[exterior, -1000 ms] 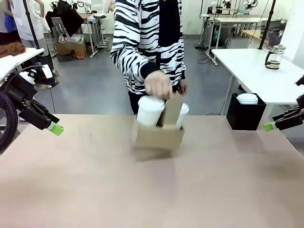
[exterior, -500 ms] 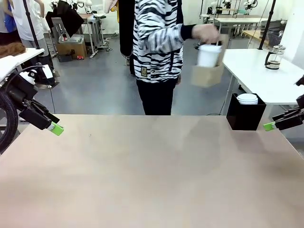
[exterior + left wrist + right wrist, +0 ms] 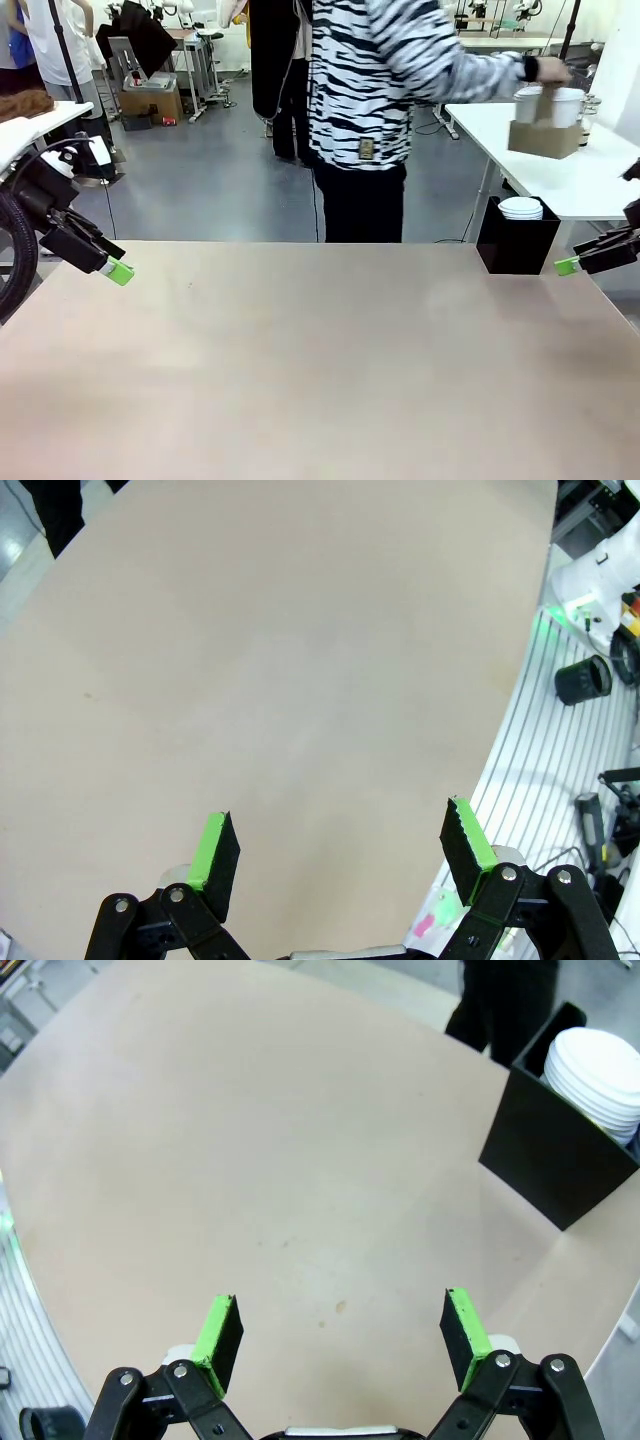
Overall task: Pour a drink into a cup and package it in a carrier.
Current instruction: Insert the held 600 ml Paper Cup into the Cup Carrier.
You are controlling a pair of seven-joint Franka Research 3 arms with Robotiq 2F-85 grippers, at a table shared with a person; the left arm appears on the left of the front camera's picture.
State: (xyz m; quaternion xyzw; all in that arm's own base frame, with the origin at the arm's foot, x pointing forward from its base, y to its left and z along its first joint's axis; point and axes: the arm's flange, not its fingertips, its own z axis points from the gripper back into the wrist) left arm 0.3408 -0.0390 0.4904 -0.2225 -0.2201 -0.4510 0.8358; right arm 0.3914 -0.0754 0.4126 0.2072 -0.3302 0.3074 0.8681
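Carrier point(image 3: 545, 138), cardboard, with cup point(image 3: 560, 105): held in person's hand point(image 3: 552, 72) over far white counter point(image 3: 560, 170). Likely light, crushable, spill-prone; grip handle tab. Left end effector point(image 3: 340, 855), right end effector point(image 3: 340, 1335): wide, empty.

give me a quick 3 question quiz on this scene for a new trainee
1. True or false: the carrier stands on the shared table.
2. What fills the black box at the table's far right corner?
A. white lids
B. spoons
C. napkins
3. How do the jaws of the left pincer and the right pincer stand?

Key
1. False: the person's hand holds it, with white cups inside, over the white side table.
2. A, a stack of white lids.
3. Both wide open, holding nothing.
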